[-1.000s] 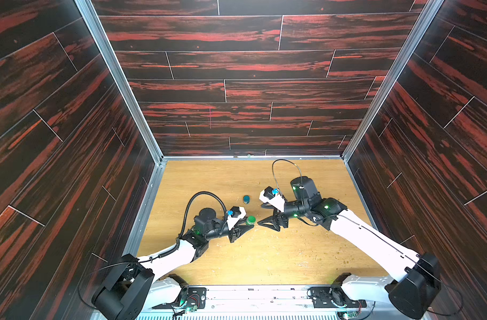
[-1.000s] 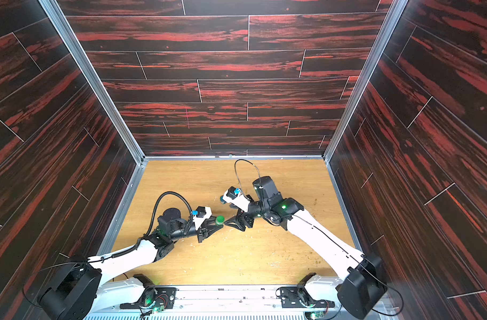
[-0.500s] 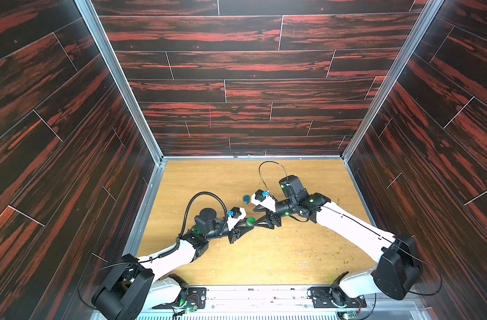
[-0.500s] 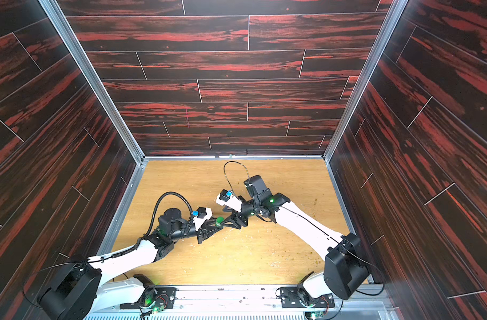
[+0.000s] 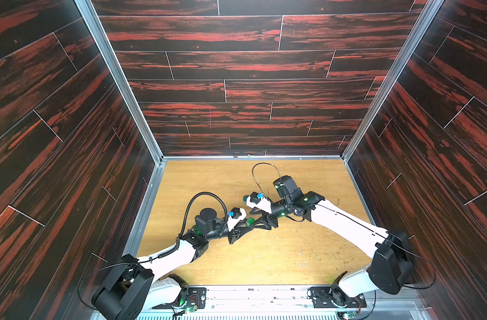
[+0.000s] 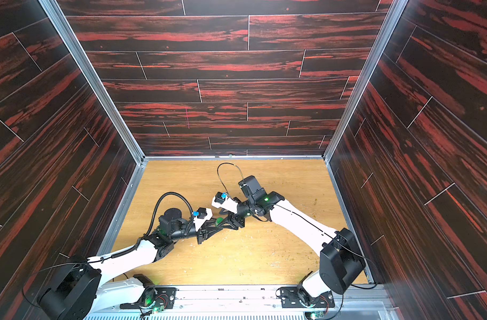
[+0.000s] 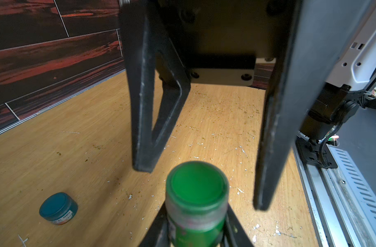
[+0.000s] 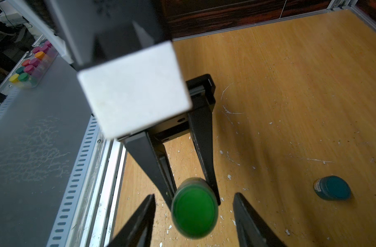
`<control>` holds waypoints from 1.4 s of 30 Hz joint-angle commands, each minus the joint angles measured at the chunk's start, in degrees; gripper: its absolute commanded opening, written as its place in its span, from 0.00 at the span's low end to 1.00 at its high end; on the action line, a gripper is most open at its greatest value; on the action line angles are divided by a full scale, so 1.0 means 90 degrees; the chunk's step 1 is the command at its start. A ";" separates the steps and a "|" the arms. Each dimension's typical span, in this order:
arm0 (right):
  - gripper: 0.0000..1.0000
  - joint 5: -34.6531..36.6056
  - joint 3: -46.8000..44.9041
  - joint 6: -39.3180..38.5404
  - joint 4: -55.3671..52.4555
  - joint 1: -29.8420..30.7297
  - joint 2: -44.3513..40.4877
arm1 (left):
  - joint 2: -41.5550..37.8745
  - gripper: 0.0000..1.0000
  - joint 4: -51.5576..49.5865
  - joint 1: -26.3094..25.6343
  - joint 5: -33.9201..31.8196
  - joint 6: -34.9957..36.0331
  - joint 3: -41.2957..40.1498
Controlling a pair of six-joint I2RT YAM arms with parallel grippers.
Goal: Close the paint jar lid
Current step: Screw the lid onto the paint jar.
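Jar of green paint, round and plastic [image 7: 195, 226], being gripped on one side and straddled on the other

I am clamping my left pincer [image 5: 245, 225] on the body of the jar. Its two black fingers are pressing on opposite sides of the frosted wall, closed as far as the jar lets them. I am holding the jar at about the middle of the light wooden desk [image 5: 264, 260], tipped so that its top is facing my right arm. Whether its base is touching the desk I cannot tell. A round green plastic cap [image 8: 194, 210] is sitting on the mouth, how tightly I cannot tell.

I am holding my right pincer [image 8: 194, 196] partly open around that cap. One black finger is standing on each side of it, with bare desk showing in both gaps, so this pincer is gripping nothing. In both top views the two pincers are meeting tip to tip, my arms reaching in from the near edge.

A small round teal pot with a label on its side [image 7: 58, 208] is sitting on the desk near the jar, toward the far edge, apart from both pincers. White flecks [image 7: 240, 149] are dotting the wood.
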 commanded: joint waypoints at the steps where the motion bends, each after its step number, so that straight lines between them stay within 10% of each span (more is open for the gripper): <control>1: 0.58 -0.0015 0.0158 -0.0075 -0.0205 0.0035 0.0103 | -0.0153 0.22 0.0007 0.0024 0.0013 0.0099 0.0003; 26: 0.24 -0.0008 0.0193 0.0379 -0.0135 0.0042 0.0259 | -0.0142 0.22 -0.0022 0.0029 -0.0122 0.0132 0.0012; 42: 0.08 0.2471 0.0191 0.3932 0.1033 0.0587 0.0386 | -0.0091 0.20 0.0493 0.0029 -0.1438 0.0219 0.0109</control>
